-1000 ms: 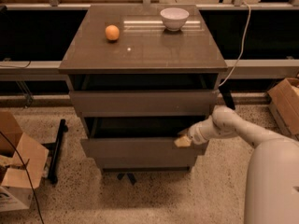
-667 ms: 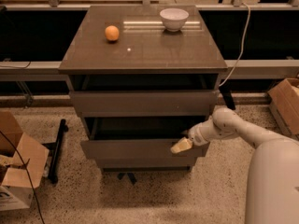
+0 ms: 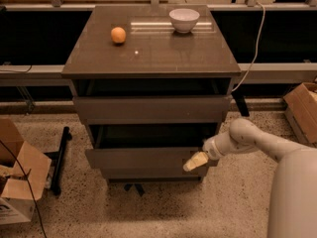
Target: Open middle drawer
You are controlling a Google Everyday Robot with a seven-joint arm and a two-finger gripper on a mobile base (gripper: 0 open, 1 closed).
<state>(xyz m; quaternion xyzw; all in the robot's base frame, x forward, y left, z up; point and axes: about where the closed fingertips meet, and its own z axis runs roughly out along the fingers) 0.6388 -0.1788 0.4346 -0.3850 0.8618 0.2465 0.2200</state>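
The grey-brown cabinet [image 3: 151, 53] has three stacked handleless drawer fronts. The middle drawer [image 3: 141, 157] is pulled partly out, with its dark interior [image 3: 148, 135] showing above its front. My gripper [image 3: 195, 161] is at the right end of that front, touching or just in front of it, and my white arm [image 3: 247, 138] reaches in from the right. The top drawer front [image 3: 151, 109] also stands slightly out under the top. The bottom front [image 3: 148, 173] shows only as a narrow strip.
An orange [image 3: 118, 34] and a white bowl [image 3: 184, 20] sit on the cabinet top. Cardboard boxes stand at the left [image 3: 17, 182] and right [image 3: 303, 108]. A black stand [image 3: 59, 157] lies left of the cabinet. A cable [image 3: 250, 58] hangs at the right.
My gripper has shifted slightly at the right end of the middle drawer's front. The drawer's opening looks about the same.
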